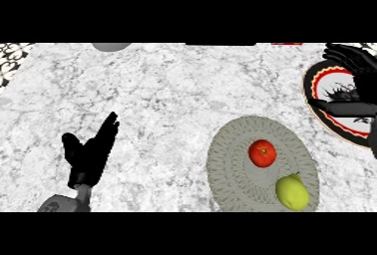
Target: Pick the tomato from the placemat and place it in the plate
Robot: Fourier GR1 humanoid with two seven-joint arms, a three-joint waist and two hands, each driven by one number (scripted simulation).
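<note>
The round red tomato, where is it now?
In the head view, the round red tomato lies on the grey round placemat at lower right, just above the yellow-green pear and left of the plate.

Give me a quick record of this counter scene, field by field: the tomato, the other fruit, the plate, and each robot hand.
tomato: on the round grey placemat, not yet picked
pear: same placemat, nearer the robot than the tomato
plate: at the right edge, partly cut off
right robot hand: over the plate, open, holding nothing
left robot hand: open, resting at lower left
</note>
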